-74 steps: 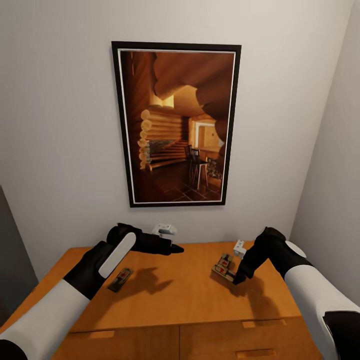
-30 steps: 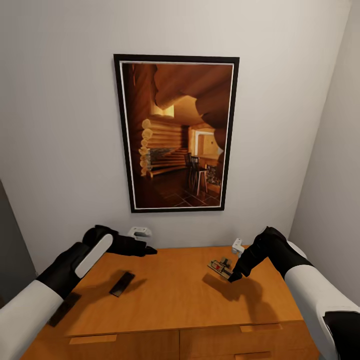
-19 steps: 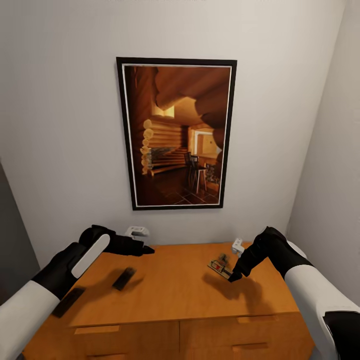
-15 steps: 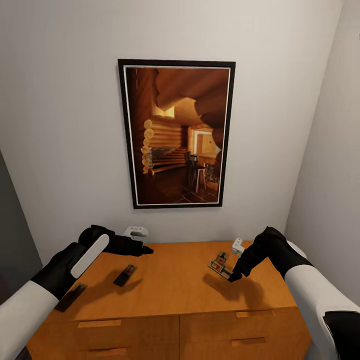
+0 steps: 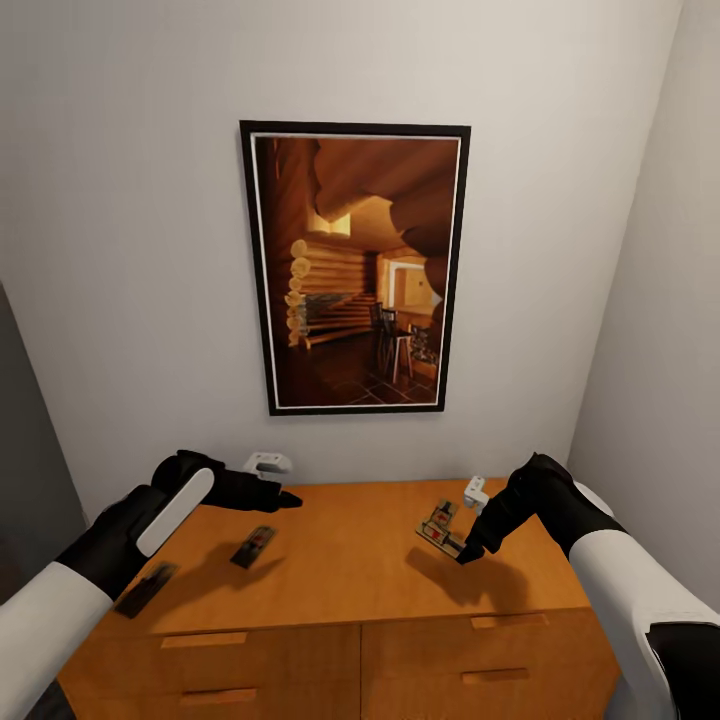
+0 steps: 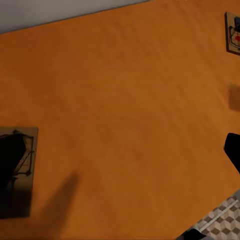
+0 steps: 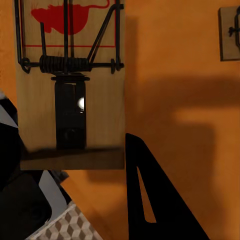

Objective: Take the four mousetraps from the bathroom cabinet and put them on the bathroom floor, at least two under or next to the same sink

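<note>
My right end effector (image 5: 466, 549) holds one mousetrap (image 5: 441, 529) lifted above the cabinet (image 5: 350, 580). My view backed away, but I'm still at the cabinet. Two mousetraps (image 5: 253, 547) stay near my left end effector (image 5: 288, 497); its grip I can't tell.

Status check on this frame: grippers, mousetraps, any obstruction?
Right gripper shut on a small brown wooden mousetrap, lifted above the orange-brown wooden cabinet. Left gripper empty, jaw state unclear. Three more traps lie on top. No obstruction.
</note>
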You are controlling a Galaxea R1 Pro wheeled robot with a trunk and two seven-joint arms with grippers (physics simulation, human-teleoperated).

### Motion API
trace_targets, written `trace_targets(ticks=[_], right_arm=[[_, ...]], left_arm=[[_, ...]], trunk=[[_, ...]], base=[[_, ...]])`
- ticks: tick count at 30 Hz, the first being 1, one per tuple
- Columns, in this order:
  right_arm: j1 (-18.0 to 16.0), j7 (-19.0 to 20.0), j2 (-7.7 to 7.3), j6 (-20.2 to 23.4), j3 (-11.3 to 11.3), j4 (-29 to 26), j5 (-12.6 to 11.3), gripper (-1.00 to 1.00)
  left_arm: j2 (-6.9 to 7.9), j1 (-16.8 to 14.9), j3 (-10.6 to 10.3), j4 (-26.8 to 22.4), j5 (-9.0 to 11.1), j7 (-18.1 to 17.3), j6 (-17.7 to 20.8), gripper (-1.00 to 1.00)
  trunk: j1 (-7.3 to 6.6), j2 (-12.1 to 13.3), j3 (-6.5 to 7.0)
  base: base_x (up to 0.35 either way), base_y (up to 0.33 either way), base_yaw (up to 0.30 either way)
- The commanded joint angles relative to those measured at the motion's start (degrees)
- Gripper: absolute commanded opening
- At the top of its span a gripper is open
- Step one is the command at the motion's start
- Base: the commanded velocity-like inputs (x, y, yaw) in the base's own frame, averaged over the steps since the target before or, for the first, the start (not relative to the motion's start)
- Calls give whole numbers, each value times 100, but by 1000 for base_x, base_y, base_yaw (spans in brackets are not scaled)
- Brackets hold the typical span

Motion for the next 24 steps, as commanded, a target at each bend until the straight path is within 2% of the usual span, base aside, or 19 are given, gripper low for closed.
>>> trace_targets(ticks=[1,17,20,23,24], right_arm=[[-5,16,-2,74,21,-9,5,-100],[-5,2,5,65,-33,-9,1,-100],[-5,4,7,63,-166,-9,-2,-100],[-5,5,6,58,-576,-9,2,-100],[-5,4,8,57,-624,-9,3,-100]], left_arm=[[15,-6,0,-4,-56,-59,8,100],[74,-3,38,-1,-48,-58,2,100],[80,-3,43,-1,-49,-58,2,100],[99,-3,46,-1,-48,-58,0,100],[102,-3,46,-1,-48,-58,0,100]], trunk=[[2,-9,-11],[2,-9,-11],[2,-9,-11],[2,-9,-11],[2,-9,-11]], base=[[-13,6,0],[-3,1,0],[0,0,0],[0,0,0],[0,0,0]])
